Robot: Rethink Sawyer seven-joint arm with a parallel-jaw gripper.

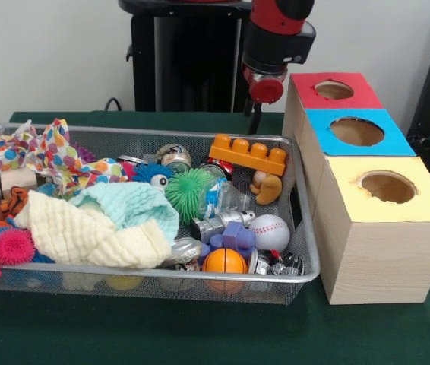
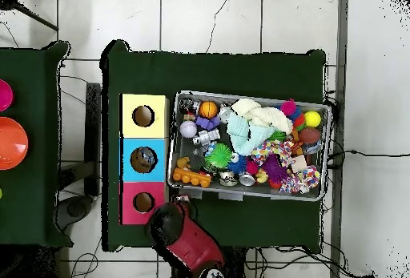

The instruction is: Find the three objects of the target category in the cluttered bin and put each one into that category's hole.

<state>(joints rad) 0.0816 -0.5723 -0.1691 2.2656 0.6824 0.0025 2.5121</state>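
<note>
At the desk's robot-side edge, outside the bin [image 1: 306, 266], the claw [image 1: 254, 120] hangs; it points nearly straight down, holding nothing, though I cannot tell whether it stands open or closed. The three holed boxes [image 1: 386, 220] flank the still-crowded bin; sorting seems barely begun.

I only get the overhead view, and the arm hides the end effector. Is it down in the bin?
Observer: No. The end effector hangs outside the bin, behind its far rim, beside the red-topped box.
Operator: Is the baseball buried?
Observer: No. The baseball lies on top, next to a purple block.
Operator: And the orange ball?
Observer: The orange ball sits lower, below that block, at the bin's near wall.
</note>
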